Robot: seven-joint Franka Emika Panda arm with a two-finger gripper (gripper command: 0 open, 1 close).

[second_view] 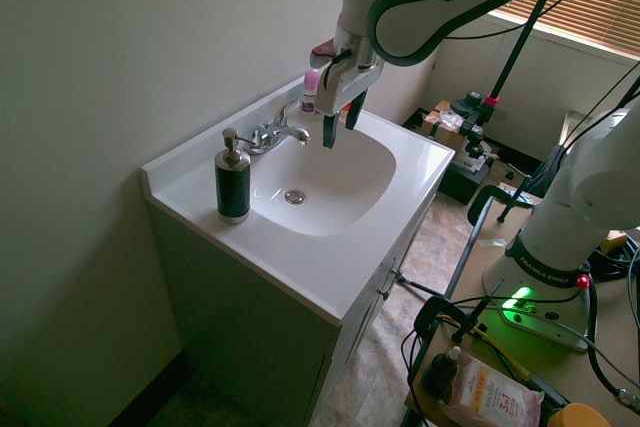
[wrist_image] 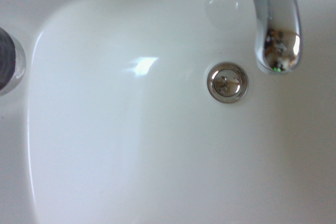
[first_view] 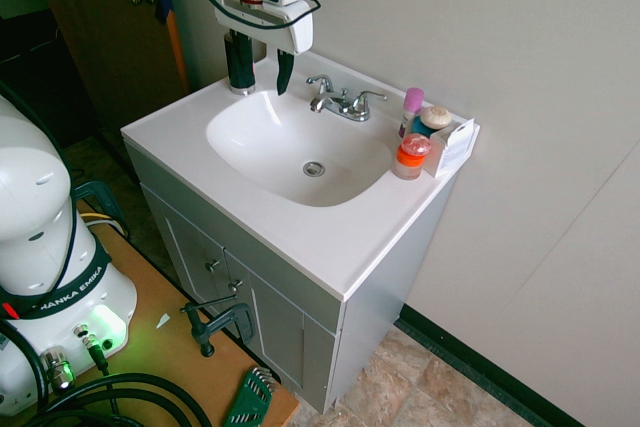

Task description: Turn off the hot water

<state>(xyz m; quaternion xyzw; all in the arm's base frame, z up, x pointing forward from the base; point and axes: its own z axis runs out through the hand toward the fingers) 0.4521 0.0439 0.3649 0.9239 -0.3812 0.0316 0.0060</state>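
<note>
One basin (first_view: 270, 152), one spout (first_view: 325, 102), two faucet levers (first_view: 371, 97), one drain (first_view: 313, 169), two cabinet knobs (first_view: 236, 285), one room door (first_view: 95, 7)

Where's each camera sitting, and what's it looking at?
First exterior: high, beyond the basin's pink-capped bottle end, looking down at the sink; robot base and gripper show.
Second exterior: high, beyond the soap dispenser end, looking down; arm, base and gripper show.
Wrist: above the basin, facing down at the drain; no robot parts.
Both exteriors share the faucet.
</note>
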